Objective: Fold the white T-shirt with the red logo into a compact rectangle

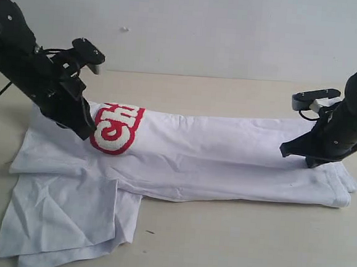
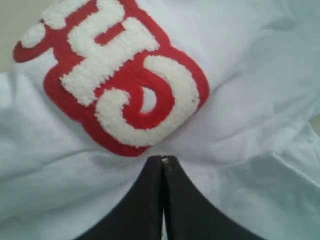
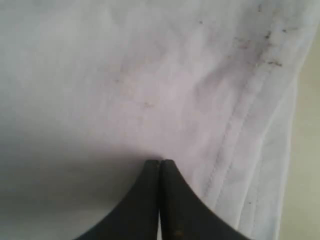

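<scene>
Exterior view: the white T-shirt (image 1: 226, 156) lies as a long folded band across the bench (image 1: 250, 238), with one sleeve spread at the near left. The left gripper (image 1: 84, 131) hovers above the cloth beside the red logo (image 1: 117, 128), and the right gripper (image 1: 285, 150) touches down at the opposite end.

Left wrist view: the left gripper's fingers (image 2: 145, 200) are pressed together, tips above the cloth just beside the logo.

Right wrist view: the right gripper's fingers (image 3: 177, 200) are likewise pressed together on cloth, near the stitched hem (image 3: 235, 130).

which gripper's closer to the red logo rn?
Left. The left gripper sits beside the red logo at one end of the white T-shirt; the right gripper is at the opposite end.
</scene>
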